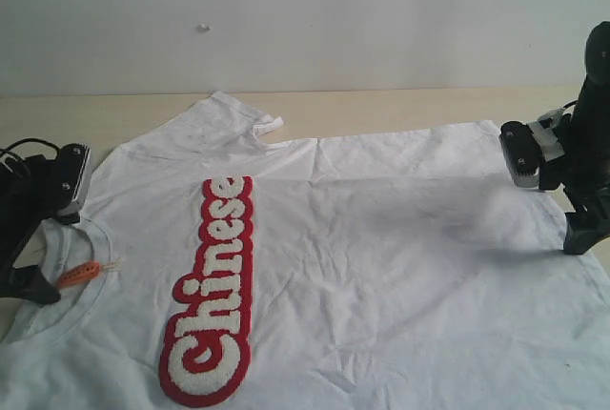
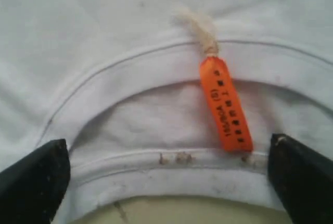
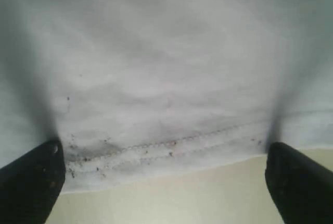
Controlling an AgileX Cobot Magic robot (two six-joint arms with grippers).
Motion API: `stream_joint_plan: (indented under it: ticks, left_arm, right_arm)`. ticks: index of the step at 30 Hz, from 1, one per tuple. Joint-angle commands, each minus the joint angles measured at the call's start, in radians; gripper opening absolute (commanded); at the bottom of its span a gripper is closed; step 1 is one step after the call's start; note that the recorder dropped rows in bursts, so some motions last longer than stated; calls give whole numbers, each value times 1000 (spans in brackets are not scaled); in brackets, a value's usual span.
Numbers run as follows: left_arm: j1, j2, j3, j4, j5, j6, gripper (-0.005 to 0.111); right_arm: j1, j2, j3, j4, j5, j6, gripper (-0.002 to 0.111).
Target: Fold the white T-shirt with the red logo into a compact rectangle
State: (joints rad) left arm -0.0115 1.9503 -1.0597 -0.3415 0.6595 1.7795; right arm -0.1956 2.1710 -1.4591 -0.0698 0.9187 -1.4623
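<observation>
The white T-shirt (image 1: 381, 267) lies spread on the table, collar to the left and hem to the right. The red logo (image 1: 212, 291) runs along its chest. My left gripper (image 1: 52, 248) is open at the collar. In the left wrist view its black fingers (image 2: 31, 179) straddle the ribbed collar (image 2: 156, 177), beside the orange neck tag (image 2: 225, 104). My right gripper (image 1: 558, 200) is open at the hem. In the right wrist view its fingers (image 3: 31, 182) stand on either side of the stitched hem edge (image 3: 156, 151).
The beige table (image 1: 400, 105) shows beyond the shirt, ending at a pale wall (image 1: 305, 19). One sleeve (image 1: 229, 114) spreads toward the far edge. A crease crosses the shirt's far side. Bare table (image 3: 182, 198) shows just past the hem.
</observation>
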Motion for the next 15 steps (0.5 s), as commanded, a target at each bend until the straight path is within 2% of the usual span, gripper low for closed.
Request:
stream_joint_plan:
  ticks: [1, 5, 7, 11, 15]
  left_arm:
    - [0, -51, 10, 116, 104, 37, 104]
    - [0, -117, 10, 94, 103, 29, 104]
    - [0, -132, 10, 96, 112, -29, 104]
    - [0, -130, 23, 98, 217, -82, 104]
    - [0, -119, 70, 98, 172, -82, 104]
  right_arm:
    - [-2, -8, 5, 9, 3, -18, 105]
    - [-2, -8, 5, 36, 1, -20, 105]
    - [-2, -8, 5, 63, -2, -26, 105]
    - [-2, -8, 5, 70, -2, -36, 105]
    - [-2, -8, 5, 97, -5, -36, 105]
